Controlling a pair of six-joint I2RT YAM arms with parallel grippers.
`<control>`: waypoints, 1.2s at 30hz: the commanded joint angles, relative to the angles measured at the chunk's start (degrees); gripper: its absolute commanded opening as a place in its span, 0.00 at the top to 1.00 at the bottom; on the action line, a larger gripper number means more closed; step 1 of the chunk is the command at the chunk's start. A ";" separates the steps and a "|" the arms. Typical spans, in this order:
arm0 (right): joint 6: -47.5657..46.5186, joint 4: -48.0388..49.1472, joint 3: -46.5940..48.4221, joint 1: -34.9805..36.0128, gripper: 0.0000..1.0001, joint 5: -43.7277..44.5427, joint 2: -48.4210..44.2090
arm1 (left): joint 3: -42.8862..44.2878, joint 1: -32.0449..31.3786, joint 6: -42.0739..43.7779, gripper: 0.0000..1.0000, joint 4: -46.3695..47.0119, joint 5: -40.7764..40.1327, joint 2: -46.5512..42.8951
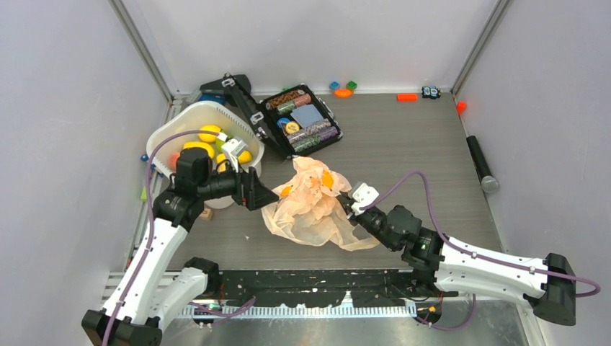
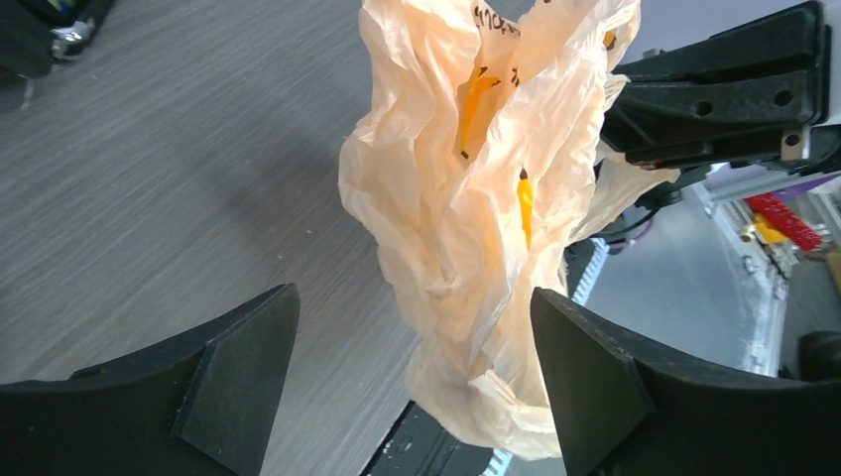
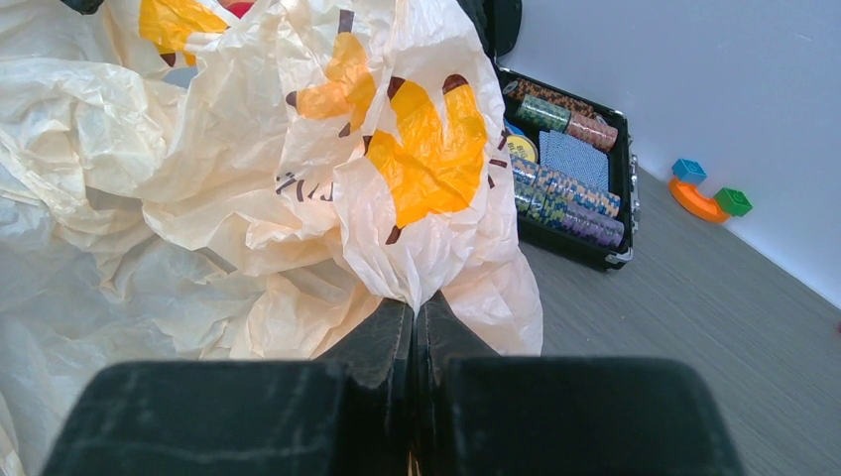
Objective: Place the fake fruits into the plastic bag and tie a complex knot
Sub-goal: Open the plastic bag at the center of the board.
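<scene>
The plastic bag (image 1: pixel 310 205), pale peach with yellow-orange prints, hangs crumpled over the table's middle. My right gripper (image 1: pixel 347 205) is shut on its right edge; in the right wrist view the closed tips (image 3: pixel 415 309) pinch a fold of the bag (image 3: pixel 248 198). My left gripper (image 1: pixel 264 196) stands open at the bag's left side. In the left wrist view its fingers (image 2: pixel 243 362) flank a bunched part of the bag (image 2: pixel 466 228) without touching it. The fake fruits (image 1: pixel 209 134), mostly yellow, sit in the white tub (image 1: pixel 189 115) behind the left arm.
An open black case of poker chips (image 1: pixel 301 121) lies behind the bag, seen too in the right wrist view (image 3: pixel 565 178). Small toy blocks (image 1: pixel 344 89) and an orange piece (image 1: pixel 407 96) line the back wall. A black cylinder (image 1: pixel 480 162) lies at the right.
</scene>
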 commanded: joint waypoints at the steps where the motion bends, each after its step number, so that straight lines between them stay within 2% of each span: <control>1: -0.59 2.15 2.28 0.14 0.95 0.91 0.01 | 1.79 0.21 3.85 0.15 -2.09 -3.53 -2.32; 4: -0.55 1.66 2.76 0.14 0.95 0.82 0.49 | 1.68 0.07 3.93 0.28 -1.81 -2.78 -1.94; 9: -0.27 0.98 3.30 0.14 0.95 1.46 0.82 | 1.68 -0.66 4.94 0.29 -2.40 -3.41 -2.06; 15: 0.02 0.08 4.30 0.09 0.95 1.49 1.69 | 1.83 -1.92 6.95 0.21 -4.50 -7.50 -1.77; 19: 0.19 0.06 4.52 0.14 0.95 1.02 1.75 | 2.03 -2.93 7.64 0.30 -5.37 -8.74 -1.13; 22: 0.24 0.14 4.53 0.14 0.95 0.43 1.82 | 1.95 -3.64 7.58 0.40 -5.19 -8.85 -0.53; 27: 0.18 -0.21 4.89 0.14 0.95 0.32 2.58 | 1.78 -5.56 7.58 0.43 -4.70 -7.63 0.04; 28: 0.31 -0.47 4.97 0.14 0.95 0.38 2.68 | 1.71 -5.99 7.64 0.47 -4.60 -7.03 0.10; 32: 0.77 -1.32 5.59 0.03 0.95 1.98 3.61 | 2.30 -6.93 9.22 0.76 -5.63 -7.70 -0.46; 34: 1.80 -3.51 6.36 -0.71 0.95 3.24 4.79 | 2.57 -6.93 10.24 0.85 -6.48 -12.56 -2.17; 36: 3.88 -7.15 8.07 -2.58 0.95 2.75 7.21 | 1.65 -6.93 10.55 0.94 -6.25 -20.89 -4.72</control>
